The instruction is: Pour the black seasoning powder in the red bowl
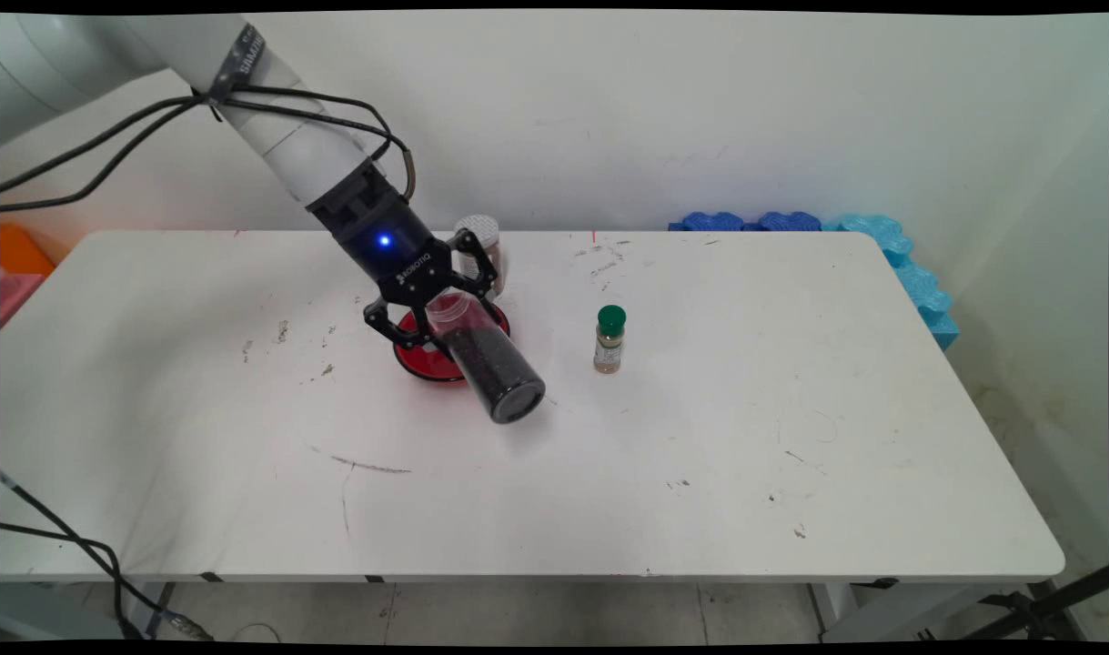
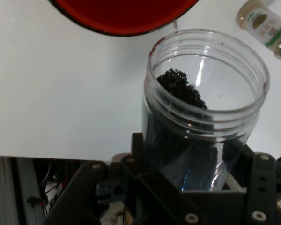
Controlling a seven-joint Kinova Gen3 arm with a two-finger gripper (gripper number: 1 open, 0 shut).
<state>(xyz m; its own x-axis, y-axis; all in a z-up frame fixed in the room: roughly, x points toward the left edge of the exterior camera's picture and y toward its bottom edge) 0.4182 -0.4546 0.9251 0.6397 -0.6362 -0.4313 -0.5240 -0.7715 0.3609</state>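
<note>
My gripper (image 1: 438,316) is shut on a clear plastic jar (image 1: 486,359) that is part full of small black beads. The jar is tilted, its dark base toward the table's near side and its open mouth up by the fingers. In the hand view the jar (image 2: 203,112) has no lid, and the beads lie heaped low inside it. Under and just behind it sits a red bowl (image 1: 427,357), whose rim (image 2: 124,18) shows beyond the jar's mouth. A jar with a pale lid (image 1: 478,238) stands behind the gripper.
A small spice bottle with a green cap (image 1: 609,339) stands to the right of the bowl and also appears at the hand view's top right (image 2: 264,26). Blue foam mats (image 1: 791,221) lie at the table's back right corner. An orange object (image 1: 22,250) sits at the left edge.
</note>
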